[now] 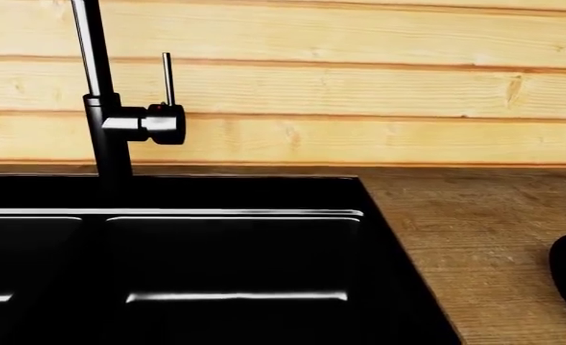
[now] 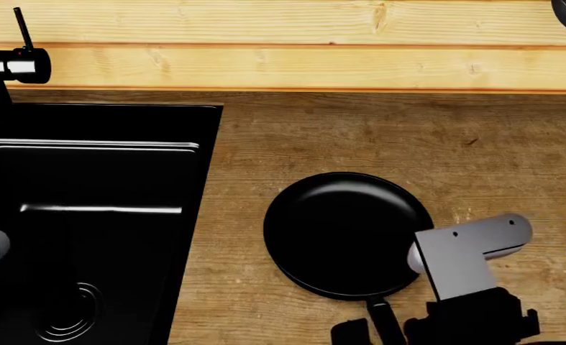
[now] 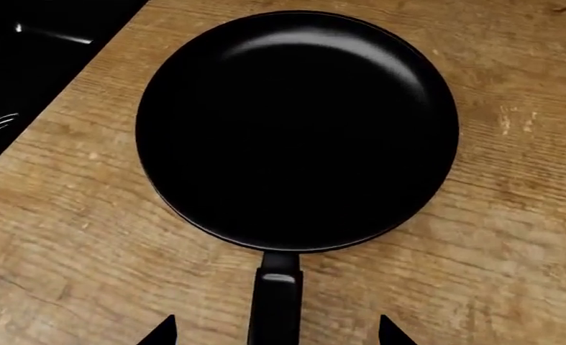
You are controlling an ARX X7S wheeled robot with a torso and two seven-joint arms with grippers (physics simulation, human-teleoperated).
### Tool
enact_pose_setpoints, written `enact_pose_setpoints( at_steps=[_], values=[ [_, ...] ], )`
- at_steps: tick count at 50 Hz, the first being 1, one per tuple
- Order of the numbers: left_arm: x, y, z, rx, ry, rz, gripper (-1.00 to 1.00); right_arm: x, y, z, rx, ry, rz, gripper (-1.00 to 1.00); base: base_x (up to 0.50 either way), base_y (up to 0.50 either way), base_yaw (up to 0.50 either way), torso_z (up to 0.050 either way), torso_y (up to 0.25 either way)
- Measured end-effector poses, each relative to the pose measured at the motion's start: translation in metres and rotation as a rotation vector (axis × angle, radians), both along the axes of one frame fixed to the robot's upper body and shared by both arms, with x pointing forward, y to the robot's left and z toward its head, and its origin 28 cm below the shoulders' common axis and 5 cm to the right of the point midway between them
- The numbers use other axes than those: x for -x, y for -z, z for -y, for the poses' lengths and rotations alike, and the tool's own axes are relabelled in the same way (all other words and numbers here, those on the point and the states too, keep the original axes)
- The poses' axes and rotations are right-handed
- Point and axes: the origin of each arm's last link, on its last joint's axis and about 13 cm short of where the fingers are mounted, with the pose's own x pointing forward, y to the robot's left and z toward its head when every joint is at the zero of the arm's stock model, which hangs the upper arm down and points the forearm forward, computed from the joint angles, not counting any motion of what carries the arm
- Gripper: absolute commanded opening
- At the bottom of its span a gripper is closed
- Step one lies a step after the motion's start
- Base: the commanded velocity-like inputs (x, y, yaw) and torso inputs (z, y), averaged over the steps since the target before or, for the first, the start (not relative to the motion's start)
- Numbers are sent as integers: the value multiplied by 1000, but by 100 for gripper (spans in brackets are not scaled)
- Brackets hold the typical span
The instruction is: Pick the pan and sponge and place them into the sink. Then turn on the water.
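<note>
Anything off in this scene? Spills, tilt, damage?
Nothing stands out. The pan sits flat on the wooden counter, apart from the sink, handle pointing toward the right gripper, whose open fingertips straddle it. The faucet stands upright with no water running. No sponge is visible in any view.

A glossy black pan (image 2: 345,231) with a black handle (image 3: 275,302) sits on a warm brown wooden countertop (image 2: 379,136) streaked with darker grain and small knots. The glossy black sink (image 2: 90,215) at the countertop's left edge carries thin white highlights along its ledges and pale concentric rings at its drain (image 2: 72,313). The black faucet (image 1: 105,108) shows silvery reflections on its neck and lever (image 1: 167,79). Behind, a wall (image 1: 359,79) of pale honey-yellow planks bears orange-brown seams and scattered knots. The right arm's link (image 2: 465,251) is light grey above black parts.
</note>
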Motion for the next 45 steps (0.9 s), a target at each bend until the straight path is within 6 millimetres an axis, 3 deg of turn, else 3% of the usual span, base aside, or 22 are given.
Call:
enact_pose_setpoints(
  at_steps=[27,28,45],
  values=[
    [0,6,0,5,-2,-11,100,-11,14,0,7,-12,-63,100,0,0,0,0,0],
    [0,6,0,5,-2,-12,100,-11,14,0,7,-12,-63,-100,0,0,0,0,0],
    [-1,6,1,7,-1,-13,100,-14,10,2,57,-10,5,-100,0,0,0,0,0]
  ],
)
